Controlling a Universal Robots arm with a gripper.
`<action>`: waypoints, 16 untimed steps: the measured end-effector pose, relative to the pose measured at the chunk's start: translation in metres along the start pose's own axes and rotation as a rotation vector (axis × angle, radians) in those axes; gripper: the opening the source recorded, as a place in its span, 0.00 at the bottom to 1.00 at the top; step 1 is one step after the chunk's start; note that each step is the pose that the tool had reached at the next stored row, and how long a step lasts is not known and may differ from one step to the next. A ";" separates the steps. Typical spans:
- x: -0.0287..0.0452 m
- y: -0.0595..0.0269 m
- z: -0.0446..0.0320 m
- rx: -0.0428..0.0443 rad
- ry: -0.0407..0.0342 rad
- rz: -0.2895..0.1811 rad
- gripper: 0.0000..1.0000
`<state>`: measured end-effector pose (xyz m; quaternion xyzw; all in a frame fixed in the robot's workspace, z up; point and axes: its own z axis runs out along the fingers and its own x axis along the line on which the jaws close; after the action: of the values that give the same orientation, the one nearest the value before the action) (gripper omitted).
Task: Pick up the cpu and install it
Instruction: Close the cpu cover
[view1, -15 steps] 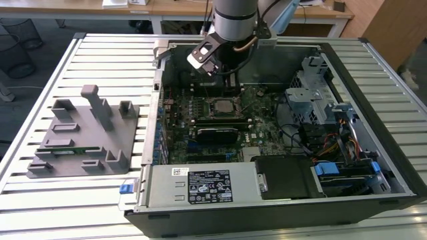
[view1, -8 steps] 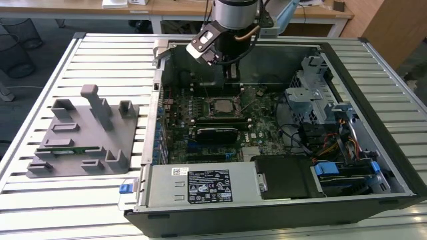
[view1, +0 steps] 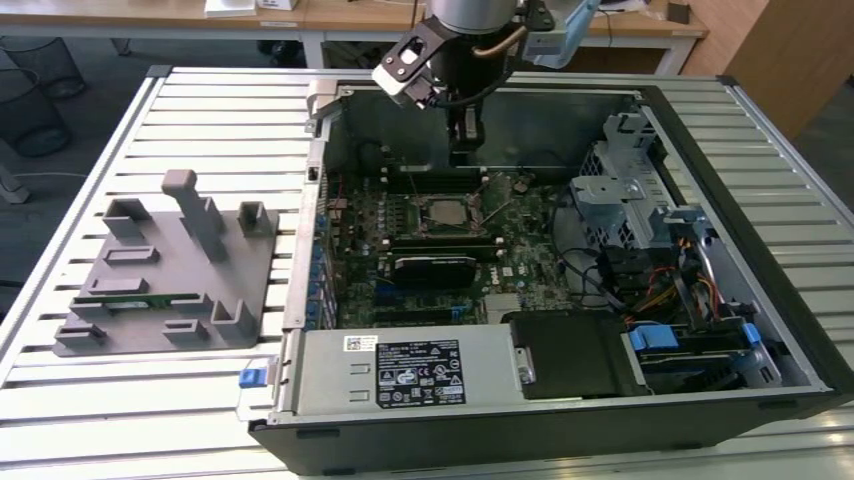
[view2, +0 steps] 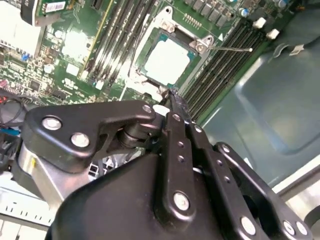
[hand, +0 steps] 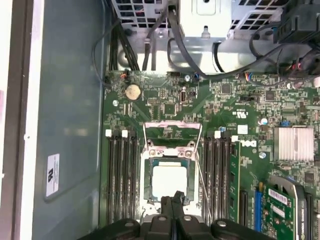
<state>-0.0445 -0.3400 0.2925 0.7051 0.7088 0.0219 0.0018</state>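
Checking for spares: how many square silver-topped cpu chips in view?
1. The square silver-topped cpu lies in the black-framed socket on the green motherboard, by the black gripper. Others may be hidden behind it.

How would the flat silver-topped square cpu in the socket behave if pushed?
The thin silver-topped square cpu looks rigid and probably light. Its shiny metal top is likely slippery. Lying flat within the socket frame, it should neither roll nor tip.

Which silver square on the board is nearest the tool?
The smooth-topped cpu in the socket, just off the tool tips; the finned heatsink sits farther away.
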 end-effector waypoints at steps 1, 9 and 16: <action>-0.0016 0.0000 0.0000 0.0000 -0.0001 0.000 0.11; -0.0112 0.0054 0.0008 0.0000 -0.0003 0.000 0.11; -0.0115 0.0361 0.0035 0.0005 0.0001 -0.003 0.11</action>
<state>-0.0083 -0.3512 0.2899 0.7039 0.7100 0.0218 0.0016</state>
